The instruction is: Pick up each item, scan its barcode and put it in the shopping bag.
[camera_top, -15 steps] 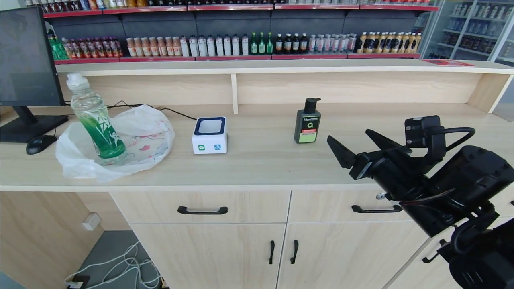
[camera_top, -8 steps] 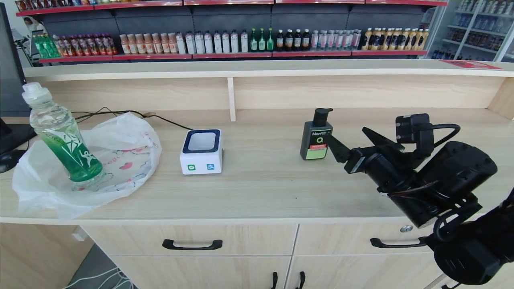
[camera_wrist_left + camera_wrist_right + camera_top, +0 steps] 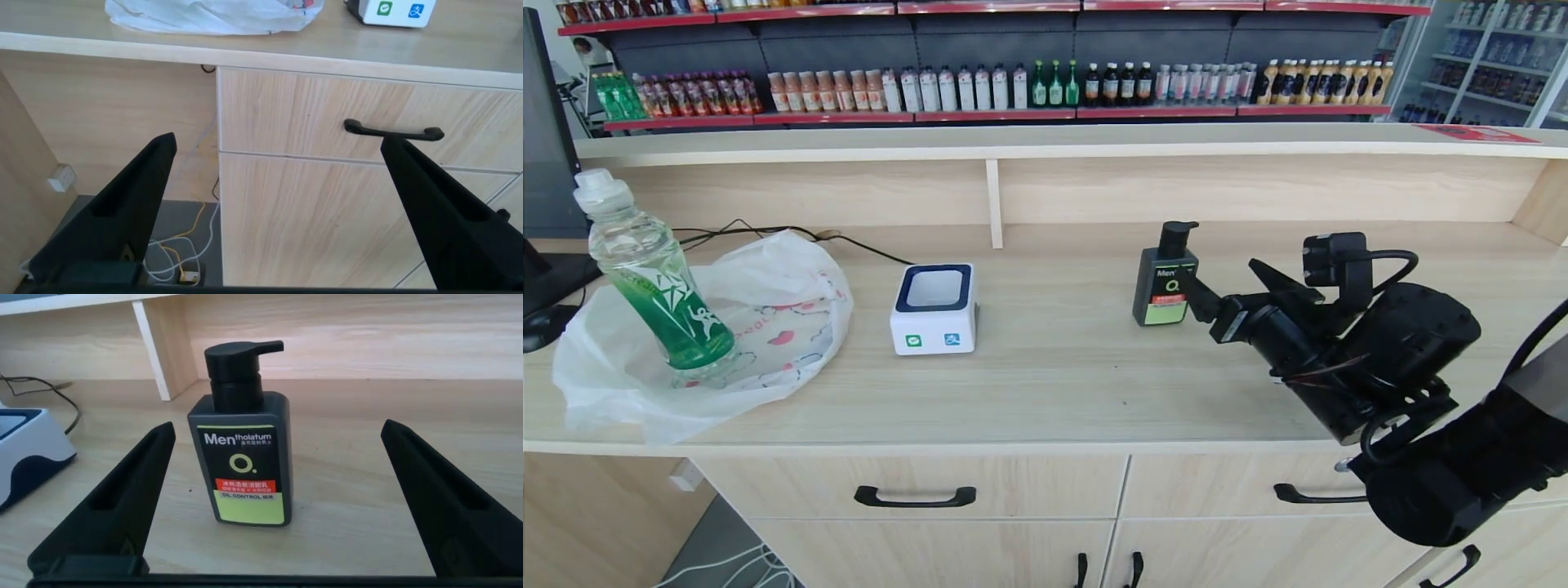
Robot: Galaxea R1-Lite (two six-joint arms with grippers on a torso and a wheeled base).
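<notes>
Bright, even light; soft shadows on the counter (image 3: 1054, 392).

Your left pincer (image 3: 278, 140) hangs with its fingers spread wide, facing the wooden cabinet front (image 3: 286, 204) under the tabletop (image 3: 245, 45). You see a black drawer handle (image 3: 394, 130) close by one finger; the white shopping bag (image 3: 204, 12) and scanner (image 3: 396, 11) sit on the tabletop

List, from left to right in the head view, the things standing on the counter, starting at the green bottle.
green bottle → scanner → pump bottle
</notes>
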